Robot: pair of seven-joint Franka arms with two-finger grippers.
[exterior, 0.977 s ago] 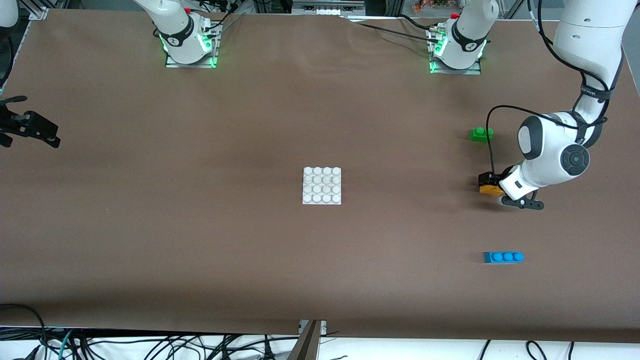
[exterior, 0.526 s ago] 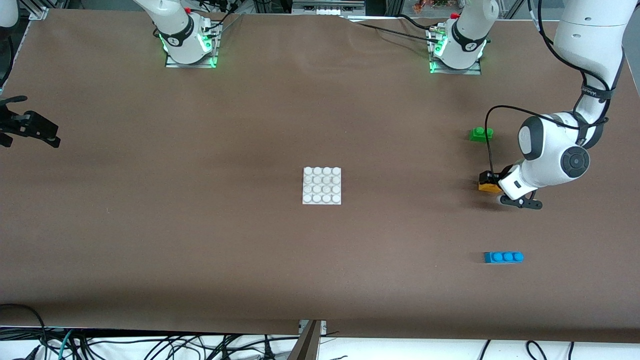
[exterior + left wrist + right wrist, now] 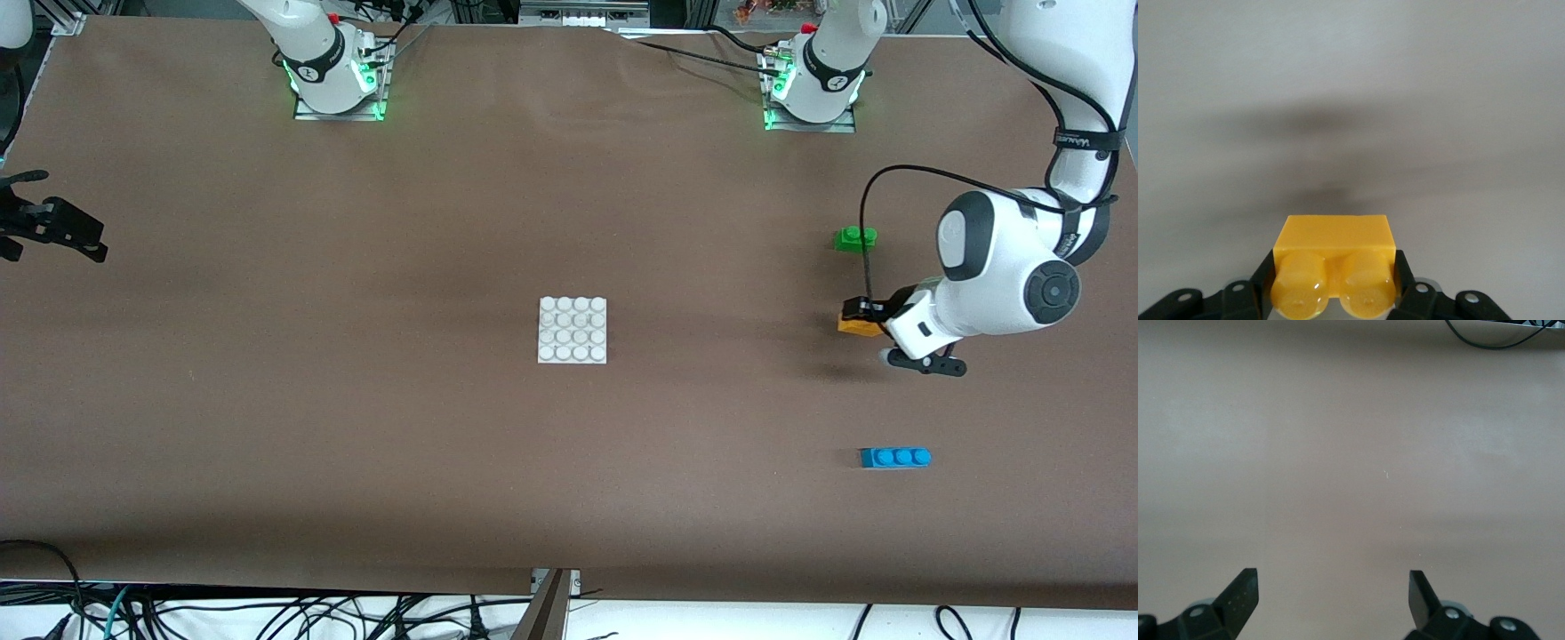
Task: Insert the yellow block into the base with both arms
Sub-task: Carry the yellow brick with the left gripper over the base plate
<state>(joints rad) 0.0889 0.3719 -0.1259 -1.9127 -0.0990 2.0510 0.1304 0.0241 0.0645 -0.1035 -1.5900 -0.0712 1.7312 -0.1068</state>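
My left gripper (image 3: pixel 859 315) is shut on the yellow block (image 3: pixel 853 326), holding it a little above the table at the left arm's end. In the left wrist view the yellow block (image 3: pixel 1335 240) sits between the black fingers (image 3: pixel 1263 275), its two studs facing the camera and its shadow on the cloth below. The white studded base (image 3: pixel 573 330) lies flat at the table's middle, well apart from the block. My right gripper (image 3: pixel 49 227) waits open over the table edge at the right arm's end. In its wrist view the right gripper (image 3: pixel 1333 587) has only bare cloth between its fingers.
A green two-stud brick (image 3: pixel 855 238) lies farther from the front camera than the held block. A blue three-stud brick (image 3: pixel 895 457) lies nearer to that camera. A black cable loops from the left wrist above the green brick.
My left gripper closed on the yellow block, then lifted it slightly and carried it a little toward the base. The right arm has not moved.
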